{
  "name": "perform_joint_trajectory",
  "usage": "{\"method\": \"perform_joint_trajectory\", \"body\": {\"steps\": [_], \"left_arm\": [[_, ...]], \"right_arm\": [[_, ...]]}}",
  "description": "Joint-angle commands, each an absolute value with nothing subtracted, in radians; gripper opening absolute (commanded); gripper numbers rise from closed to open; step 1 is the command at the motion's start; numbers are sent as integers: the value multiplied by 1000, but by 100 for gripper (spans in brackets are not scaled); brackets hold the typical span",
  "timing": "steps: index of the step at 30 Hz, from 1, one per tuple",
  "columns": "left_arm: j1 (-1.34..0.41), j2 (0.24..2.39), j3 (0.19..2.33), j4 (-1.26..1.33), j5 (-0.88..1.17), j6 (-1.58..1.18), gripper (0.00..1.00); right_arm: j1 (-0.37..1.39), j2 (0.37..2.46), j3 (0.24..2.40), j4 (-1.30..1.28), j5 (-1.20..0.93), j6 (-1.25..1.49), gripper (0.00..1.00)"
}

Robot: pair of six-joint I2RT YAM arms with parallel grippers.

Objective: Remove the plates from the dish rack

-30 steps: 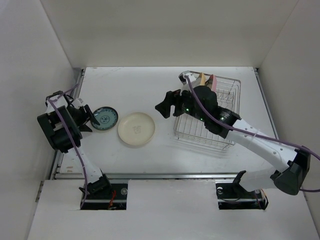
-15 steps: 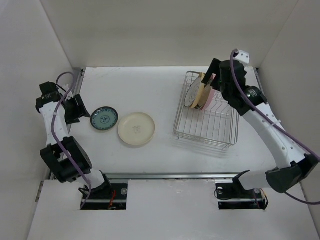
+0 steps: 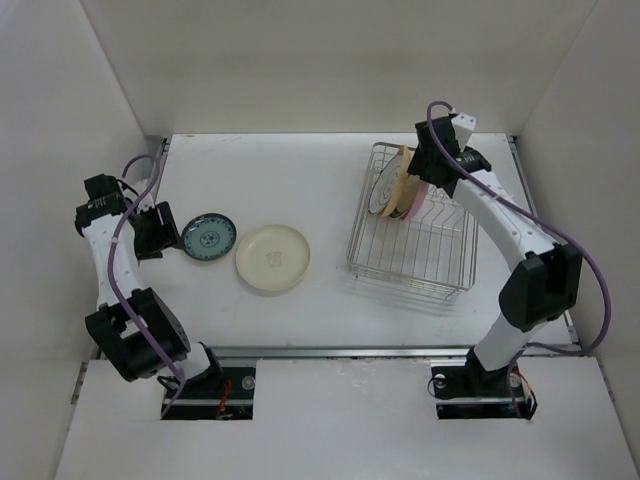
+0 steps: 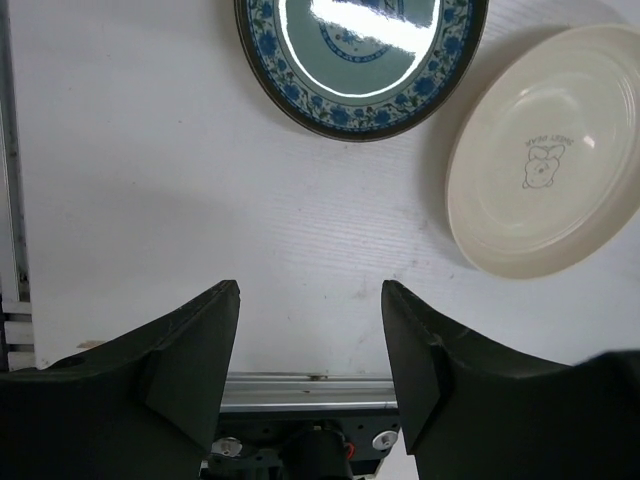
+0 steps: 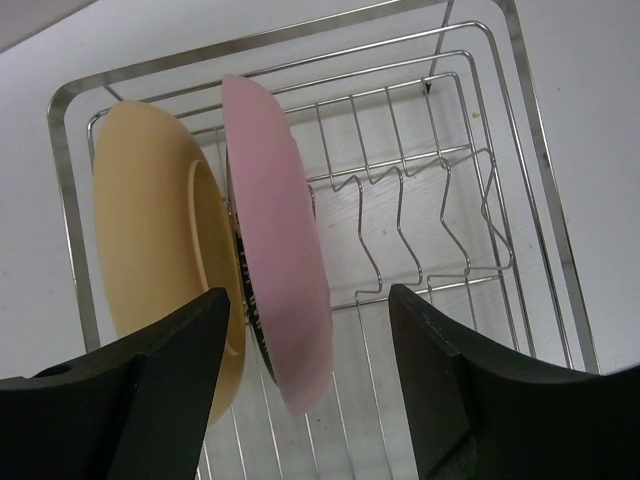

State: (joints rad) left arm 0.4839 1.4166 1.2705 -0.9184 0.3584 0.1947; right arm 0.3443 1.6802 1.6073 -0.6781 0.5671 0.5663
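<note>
White enclosure walls surround a white desk [image 3: 300, 170]. The rectangular silver wire dish rack [image 3: 405, 281] stands on the desk's right half. Four plates stand on edge at its far end: a yellow-orange round plate [image 5: 150, 230], a pink round plate [image 5: 275, 270], a dark-rimmed plate [image 5: 243, 290] squeezed between them, and a white patterned plate left of the yellow-orange one. A teal round plate with blue pattern [image 3: 208, 237] and a plain cream round plate [image 3: 272, 258] lie flat on the desk left of the rack, just beside each other.

The right claw [image 5: 310, 300] hovers over the rack's far end, fingers apart, the pink plate's rim framed between them; contact cannot be determined. The left claw [image 4: 310, 290] hangs beside the teal plate, fingers apart, holding nothing.
</note>
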Motion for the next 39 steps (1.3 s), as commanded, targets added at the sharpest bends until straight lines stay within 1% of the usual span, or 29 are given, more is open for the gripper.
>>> {"method": "perform_joint_trajectory", "body": {"steps": [1,3,5,6,8,9,12,13,15,16,19,24,27,28,31,33,35,39], "left_arm": [[482,1347,1246,-965,371,235,56],[482,1347,1246,-965,371,244,56],[482,1347,1235,-965,371,244,56],[482,1347,1235,-965,383,244,56],[482,1347,1226,-974,383,244,56],[482,1347,1226,-974,383,255,56],[482,1347,1226,-986,383,255,56],[482,1336,1226,-986,393,255,56],[482,1336,1226,-986,402,255,56],[482,1327,1226,-995,402,255,56],[482,1327,1235,-1005,413,255,57],[482,1318,1253,-1023,422,264,57],[482,1308,1253,-1023,422,273,57],[482,1308,1253,-1023,422,273,57],[482,1299,1244,-1032,431,282,58],[482,1299,1244,-1042,431,291,58],[482,1279,1244,-1051,448,304,58],[473,1270,1264,-1095,535,351,65]], "right_arm": [[325,1678,1608,-626,600,591,71],[325,1722,1617,-617,600,591,69],[316,1779,1654,-617,577,591,66],[307,1796,1666,-629,577,581,58],[307,1822,1684,-646,577,581,46],[307,1831,1684,-656,577,581,33],[307,1803,1672,-657,609,581,16],[307,1792,1672,-667,621,581,7],[307,1763,1672,-682,663,581,1],[307,1726,1672,-693,679,581,0],[319,1645,1672,-693,753,555,0],[330,1603,1749,-761,871,503,0],[330,1594,1759,-770,871,463,2],[330,1594,1759,-770,839,463,2],[330,1612,1759,-770,805,463,0],[330,1597,1749,-781,805,481,0],[330,1566,1758,-790,848,495,0],[359,1454,1779,-799,984,495,0]]}}
